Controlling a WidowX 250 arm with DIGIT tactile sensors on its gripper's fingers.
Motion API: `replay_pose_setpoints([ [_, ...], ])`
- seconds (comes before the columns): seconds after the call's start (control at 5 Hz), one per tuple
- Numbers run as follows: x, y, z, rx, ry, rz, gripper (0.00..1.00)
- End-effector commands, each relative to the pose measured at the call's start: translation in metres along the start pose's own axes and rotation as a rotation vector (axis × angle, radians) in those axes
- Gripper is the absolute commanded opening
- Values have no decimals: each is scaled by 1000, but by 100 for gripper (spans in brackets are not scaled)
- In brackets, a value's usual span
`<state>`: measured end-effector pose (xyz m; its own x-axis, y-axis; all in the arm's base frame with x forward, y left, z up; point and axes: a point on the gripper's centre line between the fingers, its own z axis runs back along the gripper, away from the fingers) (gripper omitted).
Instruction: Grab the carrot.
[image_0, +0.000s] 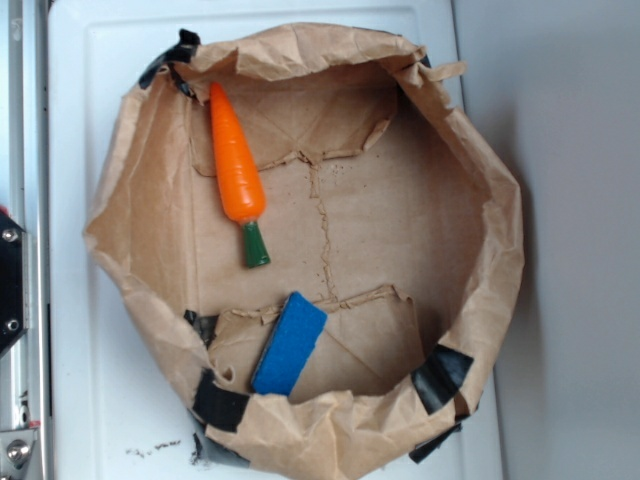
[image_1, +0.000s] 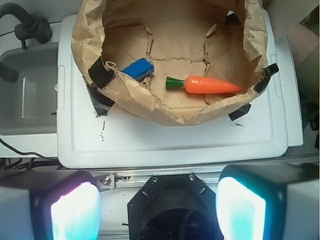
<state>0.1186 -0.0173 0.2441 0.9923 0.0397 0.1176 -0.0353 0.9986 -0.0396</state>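
The carrot (image_0: 236, 167) is glossy orange with a dark green stem and lies on the floor of a rolled-down brown paper bag (image_0: 480, 290), towards its upper left. In the wrist view the carrot (image_1: 210, 85) lies sideways, stem pointing left, far ahead of my gripper (image_1: 159, 207). The gripper is open, its two pale fingertips (image_1: 75, 212) wide apart with nothing between them. It hangs well back from the bag, over the robot's base. In the exterior view the gripper does not show.
A flat blue block (image_0: 289, 343) lies at the bag's lower edge, blue block (image_1: 138, 68) left of the carrot in the wrist view. The bag stands on a white tray-like board (image_1: 165, 140). A sink basin (image_1: 27, 90) is to the left.
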Motion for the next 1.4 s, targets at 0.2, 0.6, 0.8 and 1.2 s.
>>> replay_pose_setpoints([
  [0.2,20,-9,-2,8,31,73,100],
  [0.6,71,-1,-23,28,23,323,100],
  [0.8,93,10,-39,38,-76,465,100],
  [1.2,112,27,-71,86,-157,585,100],
])
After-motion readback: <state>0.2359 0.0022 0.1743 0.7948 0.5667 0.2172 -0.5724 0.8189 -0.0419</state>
